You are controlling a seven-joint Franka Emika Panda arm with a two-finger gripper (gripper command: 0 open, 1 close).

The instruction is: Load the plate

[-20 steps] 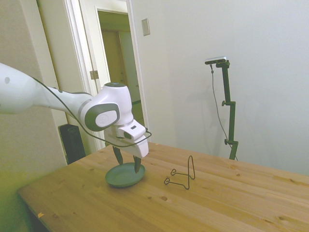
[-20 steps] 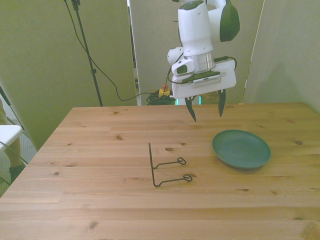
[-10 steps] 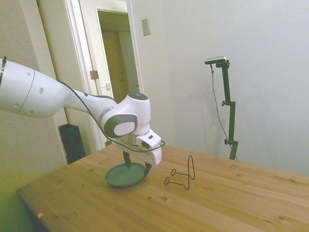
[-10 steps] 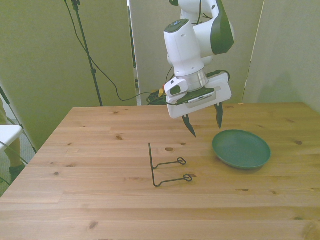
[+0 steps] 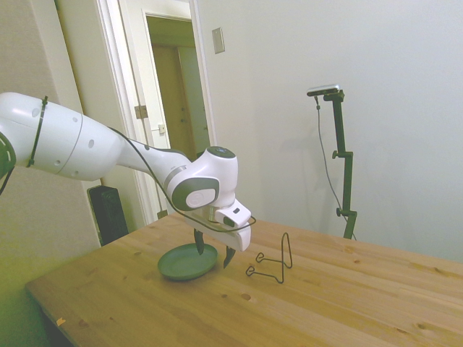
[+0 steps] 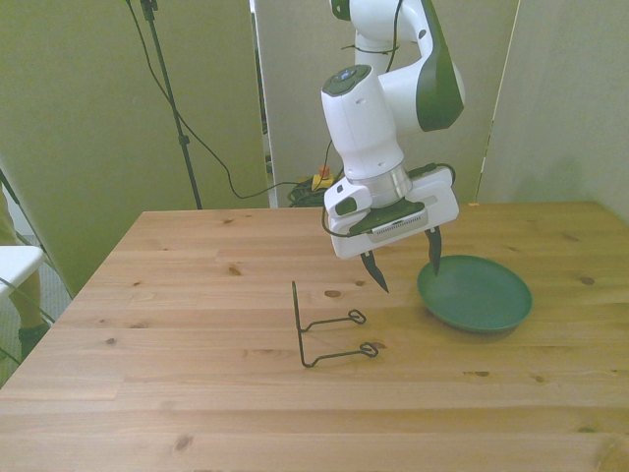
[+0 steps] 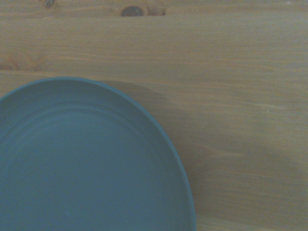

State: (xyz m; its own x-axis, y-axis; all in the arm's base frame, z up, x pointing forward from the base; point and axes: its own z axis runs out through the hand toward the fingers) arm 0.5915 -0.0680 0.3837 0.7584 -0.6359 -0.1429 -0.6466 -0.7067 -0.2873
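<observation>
The grey-green plate lies flat on the wooden table, its hollow bare, on the front view's right of the black wire stand and near it but clearly apart. The stand sits upright on its two looped feet, with its tall bent wire rising at the end away from the plate.

The gripper hangs tilted above the table, over the plate's edge on the side that faces the wire stand. Its two dark fingers are spread wide with nothing between them. One fingertip points down over the plate's rim at the edge nearest the stand; the other is over bare wood in the gap between the plate and the stand. Neither tip appears to touch the plate or the table, though the closeness of the tip over the rim is hard to judge.

In the side view the plate lies just beside the gripper, one finger over its far part and the other past its rim toward the wire stand.

The wrist view shows part of the plate, with its raised rim curving across bare table planks and a soft shadow falling on the wood beside the rim.
</observation>
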